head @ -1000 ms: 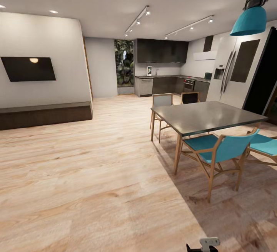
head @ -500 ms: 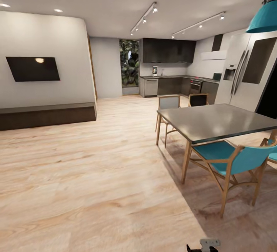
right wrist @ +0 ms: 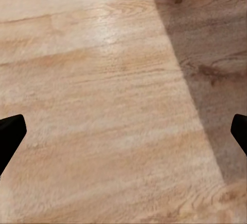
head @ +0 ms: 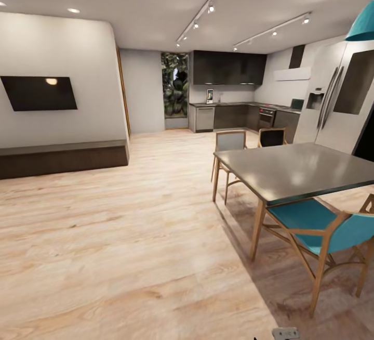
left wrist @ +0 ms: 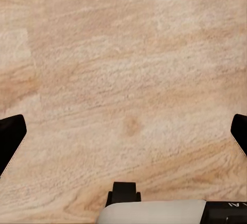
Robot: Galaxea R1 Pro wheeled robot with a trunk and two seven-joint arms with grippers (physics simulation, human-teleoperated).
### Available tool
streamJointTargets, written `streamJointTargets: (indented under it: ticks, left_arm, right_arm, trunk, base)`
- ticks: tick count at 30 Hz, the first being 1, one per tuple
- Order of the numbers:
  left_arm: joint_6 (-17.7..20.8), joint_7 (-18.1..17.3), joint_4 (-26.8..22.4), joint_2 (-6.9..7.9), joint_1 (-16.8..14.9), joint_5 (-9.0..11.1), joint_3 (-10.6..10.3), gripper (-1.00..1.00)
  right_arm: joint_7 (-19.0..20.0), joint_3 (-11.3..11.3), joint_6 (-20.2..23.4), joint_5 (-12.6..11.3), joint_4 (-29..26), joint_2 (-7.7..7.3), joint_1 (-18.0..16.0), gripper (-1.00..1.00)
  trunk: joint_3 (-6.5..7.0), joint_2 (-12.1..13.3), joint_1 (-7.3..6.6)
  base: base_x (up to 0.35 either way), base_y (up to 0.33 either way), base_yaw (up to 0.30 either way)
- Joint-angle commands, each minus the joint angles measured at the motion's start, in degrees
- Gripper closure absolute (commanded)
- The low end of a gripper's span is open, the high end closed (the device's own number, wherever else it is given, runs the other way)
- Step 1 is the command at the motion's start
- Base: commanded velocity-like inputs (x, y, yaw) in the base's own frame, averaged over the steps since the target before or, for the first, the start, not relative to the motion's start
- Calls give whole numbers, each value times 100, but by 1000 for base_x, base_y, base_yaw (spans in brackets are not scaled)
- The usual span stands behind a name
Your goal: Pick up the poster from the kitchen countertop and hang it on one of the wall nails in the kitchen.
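No legible text, label or number anywhere, except partial white lettering, "AI", on the gripper body in the left wrist view.

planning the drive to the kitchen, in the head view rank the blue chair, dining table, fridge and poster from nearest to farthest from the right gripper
1. blue chair, low right, closest to the right gripper at the bottom edge.
2. dining table, just behind the chair, right of centre.
3. fridge, along the right wall past the table.
4. poster, small, on the far kitchen countertop.

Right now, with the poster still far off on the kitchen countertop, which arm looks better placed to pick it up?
Neither yet. The poster stands far across the room on the kitchen countertop, beyond either arm. Both wrist views show wood floor between wide-open fingers. The dining table crowds the right side, slightly favouring left.
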Motion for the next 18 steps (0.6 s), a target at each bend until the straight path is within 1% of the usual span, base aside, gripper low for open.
streamJointTargets:
  ticks: [1, 18]
  left_arm:
    - [0, 1, -7, -1, 2, -4, 4, -100]
    - [-3, -5, 135, -1, 3, -4, 4, -100]
  right_arm:
    - [0, 3, -18, 6, 8, -1, -3, -100]
    - [0, 3, -19, 6, 10, -1, -3, -100]
  trunk:
    - [-5, -2, 4]
    - [-5, -2, 4]
  base:
    - [335, 0, 0]
    - [335, 0, 0]
